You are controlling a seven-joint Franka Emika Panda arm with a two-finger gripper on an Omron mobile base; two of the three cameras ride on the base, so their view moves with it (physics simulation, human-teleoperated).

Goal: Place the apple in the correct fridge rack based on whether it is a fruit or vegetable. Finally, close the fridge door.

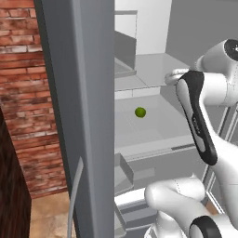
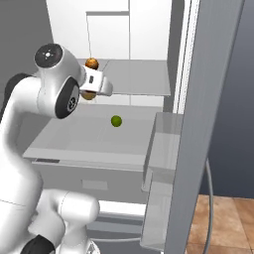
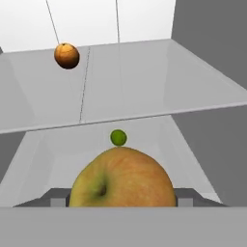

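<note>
Apple held up at the open fridge

We see the gripper (image 2: 89, 92) at upper left of the right base view, closed around the apple (image 3: 121, 178), which looms at bottom centre of the hand view (yellow-green skin, reddish right flank). Just above it the fridge rack (image 3: 144, 82) spans mid-frame, with an orange ball (image 3: 66, 55) sitting at its upper left. Below the rack, a small green ball (image 1: 140, 112) rests on the lower shelf (image 1: 153, 123).
</note>
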